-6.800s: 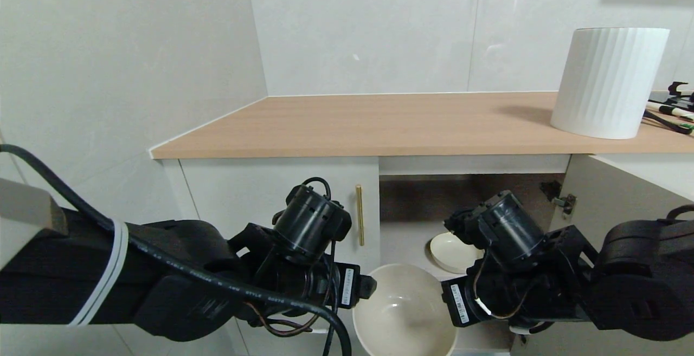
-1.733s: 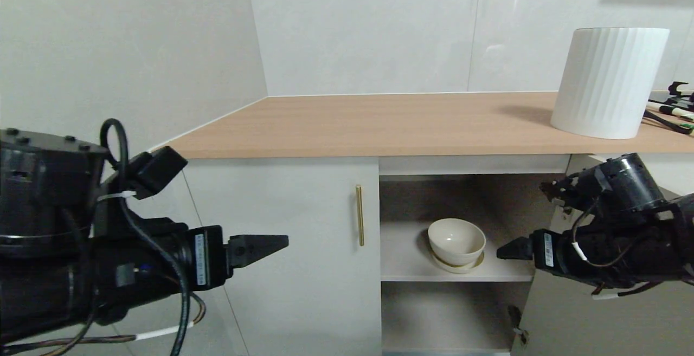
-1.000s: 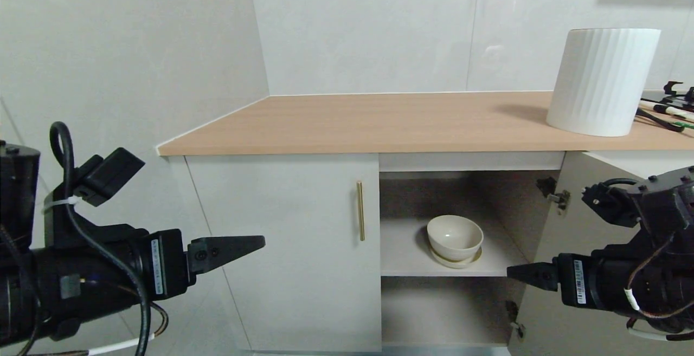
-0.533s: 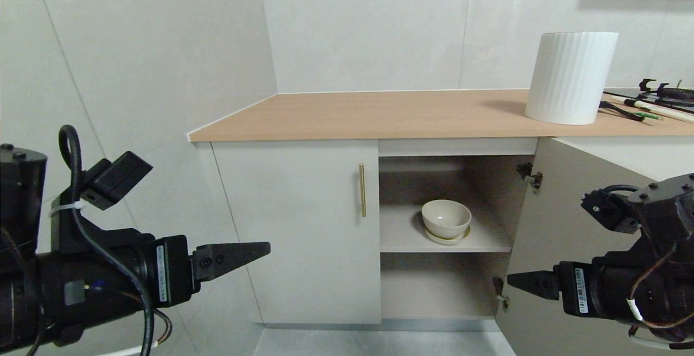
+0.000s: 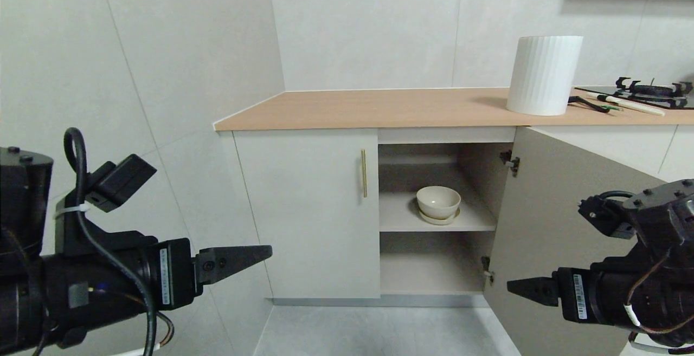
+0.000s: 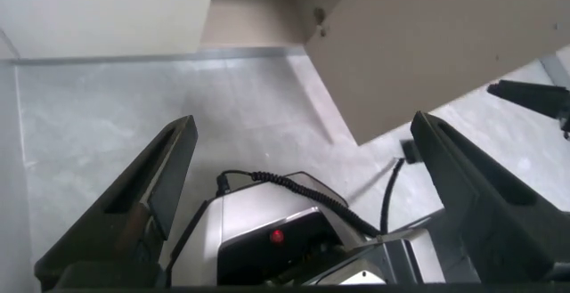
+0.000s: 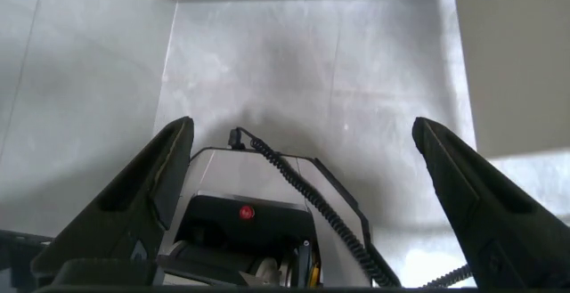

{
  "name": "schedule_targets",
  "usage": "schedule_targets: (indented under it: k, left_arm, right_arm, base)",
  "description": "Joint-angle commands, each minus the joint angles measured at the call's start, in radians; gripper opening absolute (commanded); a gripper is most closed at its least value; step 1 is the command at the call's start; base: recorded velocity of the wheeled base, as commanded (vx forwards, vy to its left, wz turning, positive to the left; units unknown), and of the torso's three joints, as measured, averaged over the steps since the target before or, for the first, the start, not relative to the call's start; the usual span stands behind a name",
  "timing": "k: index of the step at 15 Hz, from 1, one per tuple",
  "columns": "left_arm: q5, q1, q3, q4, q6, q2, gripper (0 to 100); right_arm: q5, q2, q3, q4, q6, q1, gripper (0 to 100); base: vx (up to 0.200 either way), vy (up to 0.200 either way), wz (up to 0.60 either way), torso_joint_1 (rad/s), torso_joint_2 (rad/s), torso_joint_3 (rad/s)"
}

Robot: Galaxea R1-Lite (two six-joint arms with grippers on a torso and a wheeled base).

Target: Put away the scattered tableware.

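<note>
1. The left gripper is hovering in front of the tiled side wall, well apart from the cabinet. Its fingers are standing wide apart and are gripping nothing.
2. The right gripper is hovering in front of the right cabinet door, which is hanging open. Its fingers are likewise standing wide apart and are gripping nothing.
3. The cream bowl is sitting upright on a shallow plate, which is resting on the upper shelf of the open compartment.
4. In the head view, the cream bowl is lying between 2 and 3 o'clock from the left gripper and between 10 and 11 o'clock from the right gripper. It is well apart from both.
5. The left cabinet door is standing closed, with a brass handle running along its 3 o'clock edge.
6. A ribbed white container is standing on the wooden countertop, at about 1 o'clock from the cream bowl. Utensils are lying just beside it at its 3 o'clock side.
</note>
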Motion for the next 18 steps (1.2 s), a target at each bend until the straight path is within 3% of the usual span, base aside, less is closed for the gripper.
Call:
schedule_targets:
  k: [1, 10, 18]
  left_arm:
    - [0.0, 0.001, 0.0, 0.0, -0.001, 0.001, 100]
    - [0.003, -0.001, 0.004, 0.0, 0.001, 0.004, 100]
    - [0.011, 0.001, 0.004, 0.0, 0.014, 0.014, 100]
  right_arm:
    - [-0.002, 0.001, 0.003, -0.001, 0.0, 0.0, 100]
    - [-0.011, -0.085, 0.023, 0.002, -0.003, 0.0, 100]
    - [-0.011, -0.068, 0.018, 0.045, -0.012, -0.032, 100]
  base:
    - [0.0, 0.0, 0.0, 0.0, 0.0, 0.0]
    - [0.0, 0.0, 0.0, 0.0, 0.0, 0.0]
    - [0.0, -0.2, 0.0, 0.004, 0.0, 0.003]
